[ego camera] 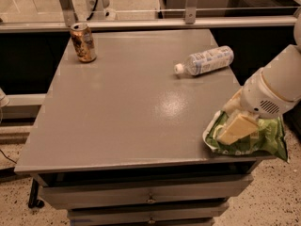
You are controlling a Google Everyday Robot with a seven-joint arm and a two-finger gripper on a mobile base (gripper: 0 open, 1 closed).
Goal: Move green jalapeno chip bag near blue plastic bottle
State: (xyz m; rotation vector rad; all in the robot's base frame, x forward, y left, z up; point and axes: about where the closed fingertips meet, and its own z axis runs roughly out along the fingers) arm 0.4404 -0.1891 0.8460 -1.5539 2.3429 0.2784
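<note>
The green jalapeno chip bag (265, 138) lies crumpled at the table's front right corner, partly hanging over the edge. The blue plastic bottle (207, 60) lies on its side at the back right of the table, its white cap pointing left. It is well apart from the bag. My gripper (235, 126) comes in from the right on a white arm. It sits low over the left part of the bag and hides the bag's middle.
A gold-brown drink can (83, 42) stands upright at the back left corner of the grey table (131, 107). A metal rail runs behind the table. Drawers sit under the front edge, with speckled floor to the right.
</note>
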